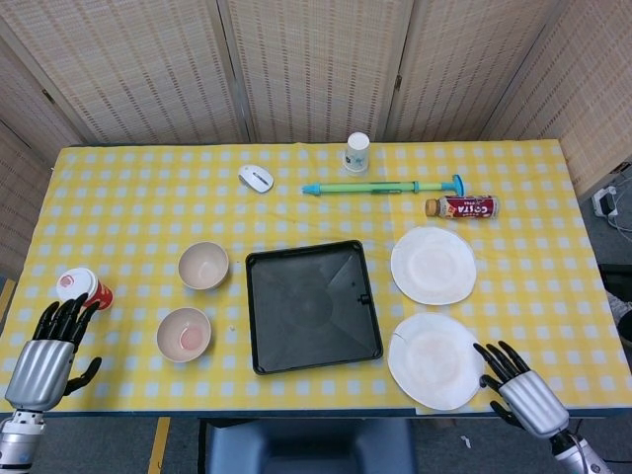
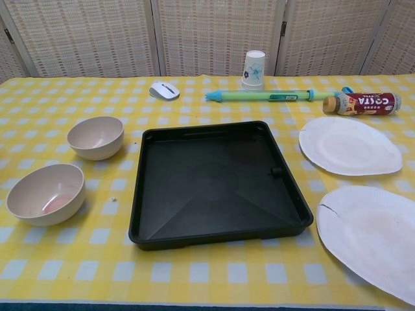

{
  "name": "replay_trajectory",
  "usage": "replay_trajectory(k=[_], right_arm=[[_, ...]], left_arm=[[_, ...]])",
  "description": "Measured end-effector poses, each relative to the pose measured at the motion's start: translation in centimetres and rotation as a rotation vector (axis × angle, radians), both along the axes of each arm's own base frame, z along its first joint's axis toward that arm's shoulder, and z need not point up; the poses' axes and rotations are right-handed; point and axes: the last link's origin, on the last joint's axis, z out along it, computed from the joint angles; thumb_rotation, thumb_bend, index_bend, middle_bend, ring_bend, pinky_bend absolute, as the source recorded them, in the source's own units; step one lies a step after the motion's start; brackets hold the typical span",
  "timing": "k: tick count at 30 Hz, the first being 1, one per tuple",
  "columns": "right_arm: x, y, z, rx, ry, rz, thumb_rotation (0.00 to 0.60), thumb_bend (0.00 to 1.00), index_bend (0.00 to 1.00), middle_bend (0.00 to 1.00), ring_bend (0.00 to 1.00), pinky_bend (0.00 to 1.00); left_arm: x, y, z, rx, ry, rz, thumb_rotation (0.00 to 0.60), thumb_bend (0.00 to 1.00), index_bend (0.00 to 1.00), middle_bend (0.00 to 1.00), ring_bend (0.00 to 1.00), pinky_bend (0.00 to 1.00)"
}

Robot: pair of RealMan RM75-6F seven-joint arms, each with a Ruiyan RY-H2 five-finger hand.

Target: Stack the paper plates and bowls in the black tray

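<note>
Though beside plate (image 1: 434, 358), right robot hand (image 1: 518, 392) spread.

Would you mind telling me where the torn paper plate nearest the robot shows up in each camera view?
Head view: the torn paper plate lies lower right, just right of the black tray.
Chest view: it fills the bottom right corner, partly cut off.
Shared landmark: the black tray to its left.
</note>
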Motion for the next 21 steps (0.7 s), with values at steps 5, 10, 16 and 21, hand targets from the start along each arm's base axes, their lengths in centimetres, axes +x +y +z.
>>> replay_trajectory(k=[5,10,16,21], right_arm=[[-0.1,-0.3,-0.7,0.000,-0.012,-0.001,0.600,0.36,0.47,0.03,0.04,0.00],[-0.1,-0.6,-1.2,0.004,-0.018,0.002,0.600,0.36,0.48,0.04,0.04,0.00],[0.1,-1.1,-1.9,0.009,-0.033,0.006,0.600,0.36,0.48,0.04,0.04,0.00],[0.2,-1.6,-2.2,0.011,-0.036,0.015,0.600,0.36,0.48,0.04,0.04,0.00]], left_arm=[[0.0,0.0,0.0,-0.029,-0.012,0.000,0.600,0.36,0.00,0.00,0.00,0.00],[0.0,0.0,0.2,-0.007,-0.009,0.000,0.600,0.36,0.00,0.00,0.00,0.00],[0.0,-0.1,0.2,-0.015,-0.005,-0.002,0.600,0.36,0.01,0.00,0.00,0.00],[-0.1,0.0,0.4,0.002,-0.003,0.001,0.600,0.36,0.01,0.00,0.00,0.00]])
